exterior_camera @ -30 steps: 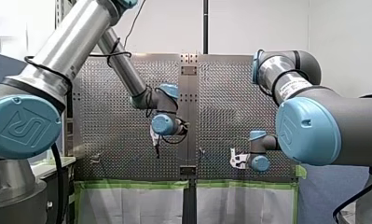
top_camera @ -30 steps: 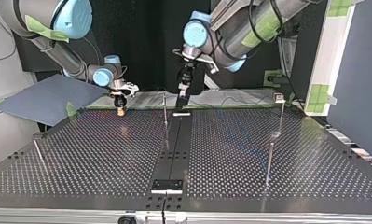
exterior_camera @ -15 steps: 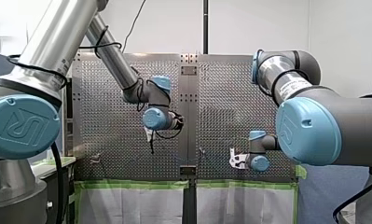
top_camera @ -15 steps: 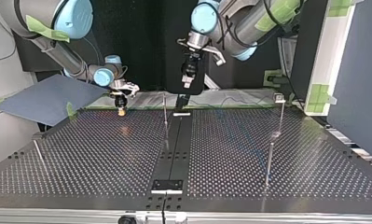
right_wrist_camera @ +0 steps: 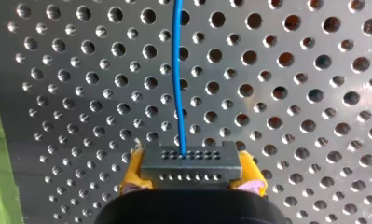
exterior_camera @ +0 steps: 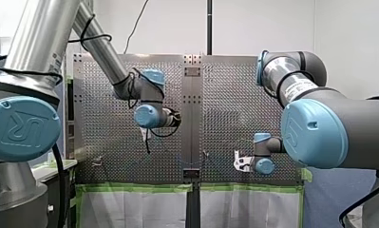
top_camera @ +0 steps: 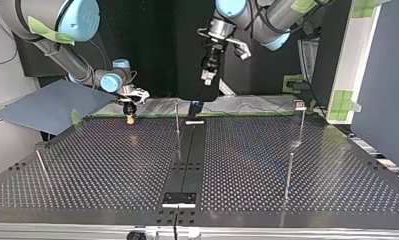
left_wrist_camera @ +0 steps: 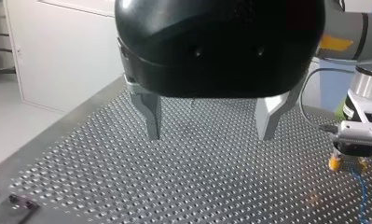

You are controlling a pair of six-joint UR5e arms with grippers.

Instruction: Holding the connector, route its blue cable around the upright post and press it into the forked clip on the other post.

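Grip on the connector point(right_wrist_camera: 191, 162) is the main thing now. My right gripper point(right_wrist_camera: 191, 176) clenches it between the yellow pads point(right_wrist_camera: 132, 173), low over the perforated table point(right_wrist_camera: 291, 93). So the blue cable point(right_wrist_camera: 176, 70) leaves the connector's front face straight and runs over the table ahead of it. I judge that I hold it so low and level to keep the cable free of twist before the routing begins.

The upright post point(top_camera: 177, 117) stands near the connector, toward the table's middle, and as far as I can see the cable is not yet around it. A second post point(top_camera: 300, 106) with a small head is well apart from the connector, beyond the upright post. Whether this head is the forked clip I cannot tell.

My left gripper point(left_wrist_camera: 210, 134) hangs high, well apart from the connector, its metal fingers point(left_wrist_camera: 152, 116) spread wide with nothing between them. I think it is placed there to leave room and to be ready for guiding the cable.
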